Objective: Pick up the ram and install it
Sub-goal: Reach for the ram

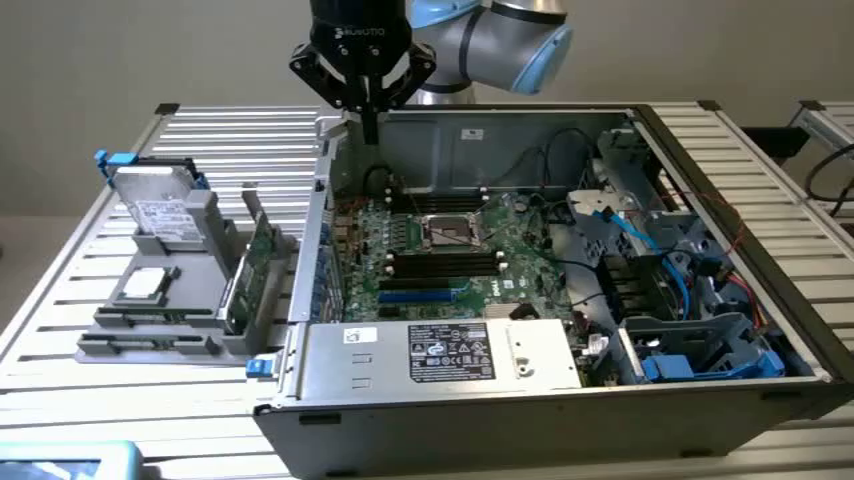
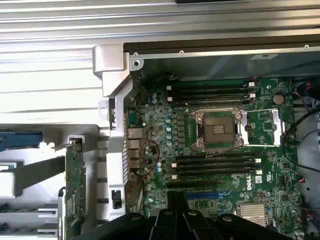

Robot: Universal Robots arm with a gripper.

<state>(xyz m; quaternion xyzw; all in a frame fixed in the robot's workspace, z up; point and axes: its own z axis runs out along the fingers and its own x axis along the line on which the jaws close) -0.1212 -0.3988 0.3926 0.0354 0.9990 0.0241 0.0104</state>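
The gripper (image 1: 367,132) hangs over the rear edge of the open case (image 1: 694,140), fingers closed together and empty, while the ram (image 1: 258,272) apparently stands on edge in the holder (image 1: 147,335) on the desk (image 1: 134,405), which leaves its top edge free for grasping.

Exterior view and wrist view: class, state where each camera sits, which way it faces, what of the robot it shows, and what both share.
Exterior view: off the arm, raised, looking obliquely down on the open case on the table; the arm and gripper show above the case's far corner.
Wrist view: on the wrist, facing straight down into the case; the gripper's dark body shows at the picture's edge.
Shared: motherboard and CPU socket.
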